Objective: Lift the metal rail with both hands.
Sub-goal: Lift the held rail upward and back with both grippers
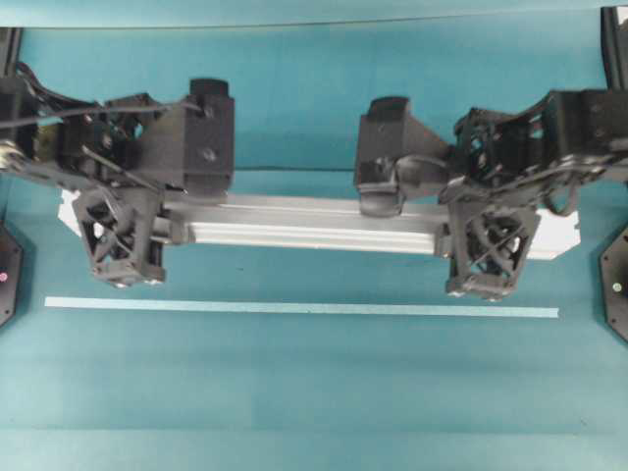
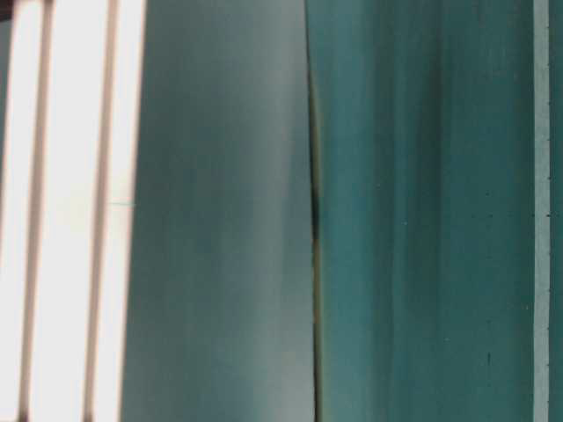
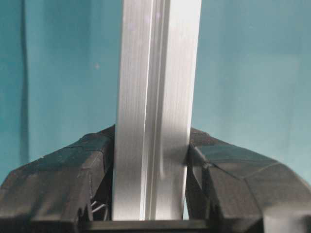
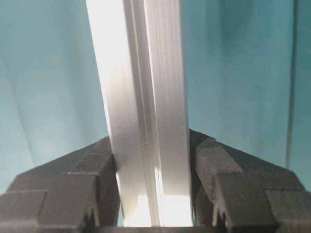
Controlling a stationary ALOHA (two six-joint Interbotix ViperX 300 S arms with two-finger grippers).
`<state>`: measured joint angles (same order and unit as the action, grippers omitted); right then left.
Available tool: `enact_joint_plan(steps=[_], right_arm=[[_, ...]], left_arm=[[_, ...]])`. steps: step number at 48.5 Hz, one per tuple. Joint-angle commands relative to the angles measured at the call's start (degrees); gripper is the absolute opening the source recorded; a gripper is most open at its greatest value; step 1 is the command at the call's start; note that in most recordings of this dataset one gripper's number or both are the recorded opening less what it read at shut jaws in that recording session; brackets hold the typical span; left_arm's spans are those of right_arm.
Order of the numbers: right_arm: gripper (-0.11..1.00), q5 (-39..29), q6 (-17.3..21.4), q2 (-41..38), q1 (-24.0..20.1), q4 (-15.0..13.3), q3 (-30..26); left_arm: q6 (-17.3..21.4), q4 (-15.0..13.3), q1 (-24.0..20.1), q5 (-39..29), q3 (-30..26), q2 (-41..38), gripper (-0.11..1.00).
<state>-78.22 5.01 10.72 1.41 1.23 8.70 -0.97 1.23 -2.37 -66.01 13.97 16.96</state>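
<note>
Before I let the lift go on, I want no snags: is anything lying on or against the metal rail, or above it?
Nothing visible does. The metal rail is clamped between the jaws of the left gripper and right gripper. Only teal table surrounds it; the tape line lies apart.

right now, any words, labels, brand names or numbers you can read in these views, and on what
None: no legible text in any view.
The metal rail: bare grooved aluminium, no marking.
The left gripper and right gripper: plain black, no label visible.
The pale tape line: blank.
The teal table: no print.
The table-level view is too blurred to show any lettering.
</note>
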Motion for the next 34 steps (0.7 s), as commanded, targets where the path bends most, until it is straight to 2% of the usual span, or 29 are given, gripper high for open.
enact_joint_plan(steps=[1, 11, 25, 34], right_arm=[[0.38, -0.1, 1.0, 1.4, 0.1, -0.1, -2.7], [0.38, -0.3, 1.2, 2.0, -0.2, -0.2, -6.3], [0.38, -1.1, 1.6, 2.0, -0.4, -0.2, -10.3], [0.38, -2.2, 1.5, 1.8, -1.5, -0.2, -13.0]], left_arm=[[-0.2, 0.1, -0.2, -0.4, -2.6, 2.0, 0.35], [-0.4, 0.1, -0.1, -0.4, -3.2, 3.6, 0.35], [-0.4, 0.1, 0.4, -0.7, -6.7, 4.3, 0.35], [-0.4, 0.1, 1.0, -3.3, -9.4, 4.0, 0.35]])
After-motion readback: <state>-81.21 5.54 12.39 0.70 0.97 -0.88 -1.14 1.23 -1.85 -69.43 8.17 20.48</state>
